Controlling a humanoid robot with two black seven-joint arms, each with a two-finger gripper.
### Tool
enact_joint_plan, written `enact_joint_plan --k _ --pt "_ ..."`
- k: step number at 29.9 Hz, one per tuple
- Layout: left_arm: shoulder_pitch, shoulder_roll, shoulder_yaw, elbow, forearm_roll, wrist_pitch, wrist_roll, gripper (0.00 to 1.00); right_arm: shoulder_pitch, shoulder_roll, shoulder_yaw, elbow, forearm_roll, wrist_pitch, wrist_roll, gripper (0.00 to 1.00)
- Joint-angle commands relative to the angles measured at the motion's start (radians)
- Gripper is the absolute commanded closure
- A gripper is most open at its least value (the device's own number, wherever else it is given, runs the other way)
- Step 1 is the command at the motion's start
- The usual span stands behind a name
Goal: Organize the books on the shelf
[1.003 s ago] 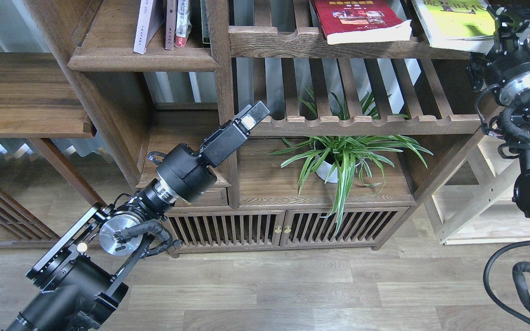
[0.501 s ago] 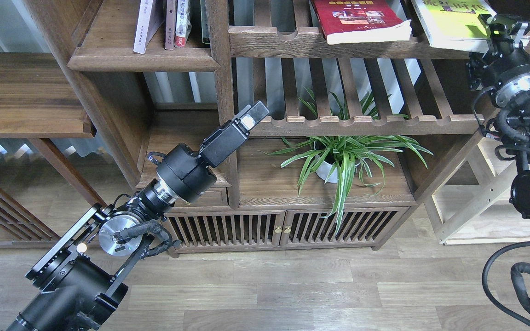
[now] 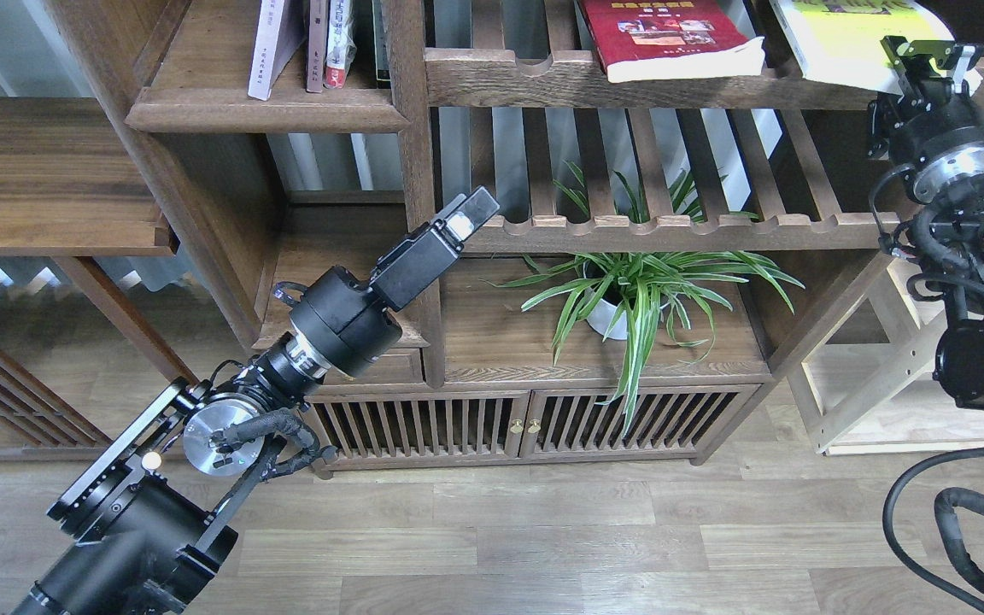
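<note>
At the upper right of the frame, your right gripper sits at the near corner of the yellow-green book; its fingers look clamped on that corner. The book lies on a slatted rack, right of the red book. At upper left, the lavender book leans on the solid shelf. Your left gripper hangs mid-frame in front of the shelf post, empty; you cannot tell whether its fingers are apart. A potted plant stands lower centre.
</note>
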State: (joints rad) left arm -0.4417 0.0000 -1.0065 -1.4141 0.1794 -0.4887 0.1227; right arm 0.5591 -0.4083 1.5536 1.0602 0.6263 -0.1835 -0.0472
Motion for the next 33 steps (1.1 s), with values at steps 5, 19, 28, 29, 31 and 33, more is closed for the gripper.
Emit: enact_joint_plan --k 5,19,28,29,31,33 --pt "0.003 0.000 0.002 0.000 0.000 0.000 -0.003 0.01 -0.002 0.019 0.049 0.006 0.007 0.035 0.007 0.95" --pt "0.003 0.000 0.002 0.000 -0.001 0.000 -0.001 0.01 -0.166 0.039 0.051 0.098 0.061 0.378 0.004 0.96" --pt "0.003 0.000 0.003 0.001 0.000 0.000 -0.001 0.01 -0.355 0.065 0.043 0.191 0.061 0.599 0.006 0.97" --pt "0.005 0.000 0.003 0.001 0.000 0.000 -0.001 0.01 -0.372 0.074 0.043 0.202 0.061 0.627 0.007 0.97" --pt "0.005 0.000 0.005 0.001 0.000 0.000 -0.001 0.01 -0.396 0.077 0.043 0.221 0.061 0.672 0.007 0.97" --pt "0.006 0.000 0.005 0.001 0.000 0.000 -0.001 0.01 -0.436 0.069 0.043 0.242 0.058 0.672 0.007 0.97"
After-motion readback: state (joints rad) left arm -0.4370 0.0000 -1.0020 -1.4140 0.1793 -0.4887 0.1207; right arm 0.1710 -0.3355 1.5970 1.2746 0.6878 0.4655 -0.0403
